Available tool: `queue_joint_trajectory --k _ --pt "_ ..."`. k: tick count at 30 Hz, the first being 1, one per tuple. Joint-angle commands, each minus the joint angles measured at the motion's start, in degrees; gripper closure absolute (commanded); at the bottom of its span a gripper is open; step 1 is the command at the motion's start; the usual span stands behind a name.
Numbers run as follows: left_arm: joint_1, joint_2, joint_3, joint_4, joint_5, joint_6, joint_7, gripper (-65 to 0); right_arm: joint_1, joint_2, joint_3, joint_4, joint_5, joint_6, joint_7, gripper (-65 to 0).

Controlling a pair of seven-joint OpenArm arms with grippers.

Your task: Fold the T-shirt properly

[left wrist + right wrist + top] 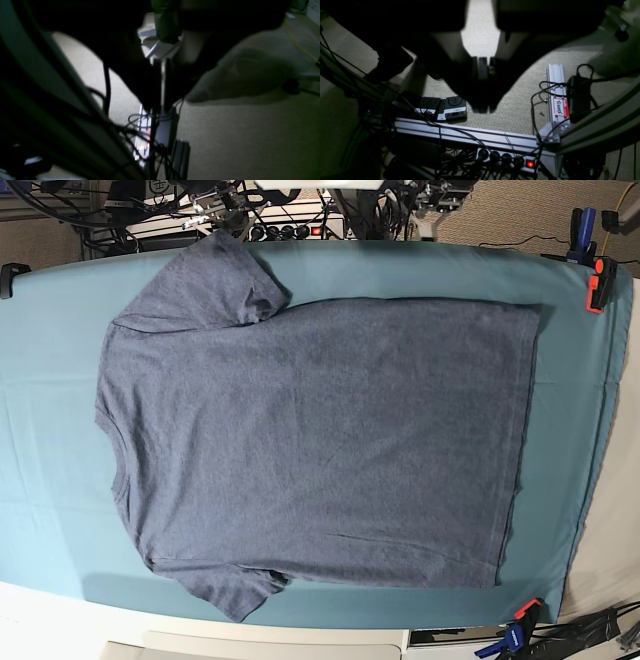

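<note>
The T-shirt point(320, 440) lies spread flat on the teal table cloth point(50, 380), plain side up. Its collar is to the left, its hem to the right, and one sleeve point(235, 275) points to the far edge and the other point(235, 595) to the near edge. The ends of both arms show at the far edge of the base view. In the left wrist view my left gripper point(160, 100) is a dark shape with its jaws together, hanging over carpet floor. My right gripper point(483, 107) also hangs over the floor, jaws pressed shut on nothing.
Orange and blue clamps point(598, 280) point(520, 620) pin the cloth at the right corners, and a black clamp point(10, 275) at the left. Cables and a power strip point(280, 225) sit past the far edge. Below are an aluminium frame point(470, 135) and a lit power strip point(530, 163).
</note>
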Motion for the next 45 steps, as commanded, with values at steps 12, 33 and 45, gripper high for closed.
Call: queue_joint_trajectory --k 12,33,45 --pt "0.5 -0.4 0.1 0.1 0.2 -0.1 0.1 -3.3 0.0 0.3 -0.1 0.4 0.3 -0.3 0.6 0.0" --pt "22.1 -7.9 0.1 26.0 -6.7 -0.1 6.1 -3.3 -14.5 7.0 -0.1 14.9 0.5 -0.2 3.0 0.0" --pt "48.6 -15.6 0.1 61.7 -6.7 -0.1 8.0 -3.3 -35.1 12.6 -0.1 40.9 0.5 -0.3 3.0 0.0"
